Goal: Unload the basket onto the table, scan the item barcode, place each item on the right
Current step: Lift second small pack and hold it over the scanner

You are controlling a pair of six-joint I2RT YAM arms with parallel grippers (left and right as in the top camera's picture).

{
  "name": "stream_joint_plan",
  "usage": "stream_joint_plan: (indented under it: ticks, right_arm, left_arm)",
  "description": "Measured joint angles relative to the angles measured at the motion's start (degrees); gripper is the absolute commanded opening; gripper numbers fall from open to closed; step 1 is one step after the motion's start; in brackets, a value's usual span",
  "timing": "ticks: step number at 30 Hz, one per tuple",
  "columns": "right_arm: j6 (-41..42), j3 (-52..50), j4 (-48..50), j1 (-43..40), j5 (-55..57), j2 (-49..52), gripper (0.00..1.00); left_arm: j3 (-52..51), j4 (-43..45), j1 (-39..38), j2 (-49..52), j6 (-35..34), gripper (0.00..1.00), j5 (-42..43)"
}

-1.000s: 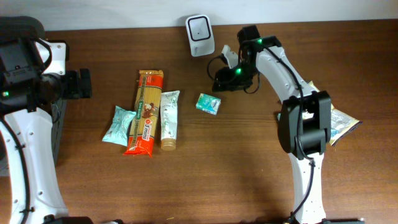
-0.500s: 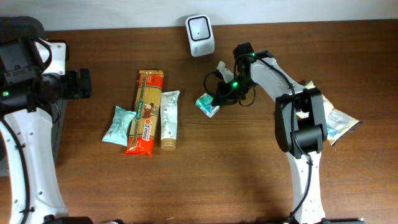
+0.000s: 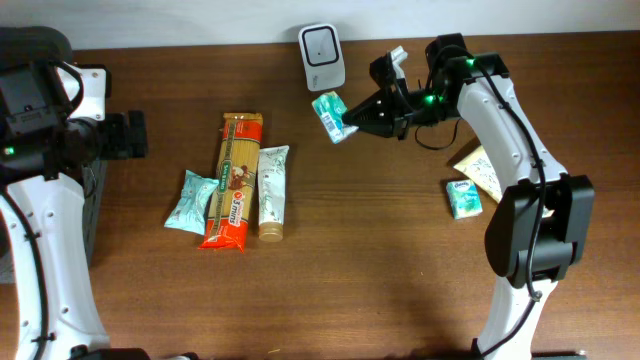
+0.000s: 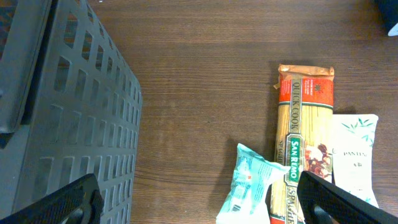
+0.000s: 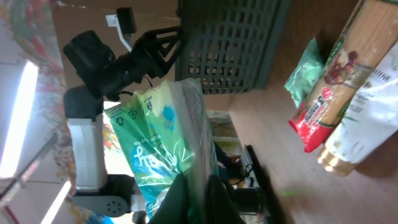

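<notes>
1. Near zone. The table (image 3: 350,290) is dark wood. Left of centre, three items lie side by side with their long axes running near to far:
- a teal pouch (image 3: 191,201) on the left
- a spaghetti pack (image 3: 236,182) in the middle
- a white tube (image 3: 272,192) on the right, cap end nearest

The pouch touches the left edge of the spaghetti pack, and the tube lies against its right edge.

2. Right side. A small green box (image 3: 463,199) lies flat just beside the right arm. A pale yellow pouch (image 3: 480,170) lies just beyond it, partly covered by the arm.

3. Left side. In the left wrist view, a grey slotted basket (image 4: 74,112) stands left of the three items. The left gripper (image 3: 134,135) hangs near the basket with its jaws spread wide. Nothing is between them.

4. Far zone. The right gripper (image 3: 362,114) is clenched on the green packet (image 3: 331,114). The right wrist view shows the packet pinched by one edge between the dark fingers (image 5: 181,198). The packet is held tilted and appears lifted off the table. It sits just near and right of the scanner (image 3: 322,43), apart from it. The scanner is white with a pale face outlined in black and stands at the far edge of the table, near the centre
</notes>
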Motion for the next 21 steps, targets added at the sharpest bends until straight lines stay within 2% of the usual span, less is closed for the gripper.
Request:
stream_joint_plan:
  ticks: [3,8,13,17,18,21]
  right_arm:
    - [4.6,0.0,0.0,0.0,-1.2,0.0,0.04]
    - [19.4,0.0,0.0,0.0,-1.4,0.0,0.04]
    - [22.7,0.0,0.7,0.0,2.3,0.0,0.04]
    - [19.8,0.0,4.9,6.4,44.7,0.1,0.04]
    - [18.6,0.0,4.9,8.2,51.9,0.1,0.04]
    - [16.6,0.0,4.9,10.1,64.1,0.1,0.04]
  left_arm:
    - [0.0,0.0,0.0,0.0,0.0,0.99,0.0]
    - [0.0,0.0,0.0,0.0,0.0,0.99,0.0]
    - [0.0,0.0,0.0,0.0,0.0,0.99,0.0]
    - [0.0,0.0,0.0,0.0,0.0,0.99,0.0]
    - [0.0,0.0,0.0,0.0,0.0,0.99,0.0]
    - [0.0,0.0,0.0,0.0,0.0,0.99,0.0]
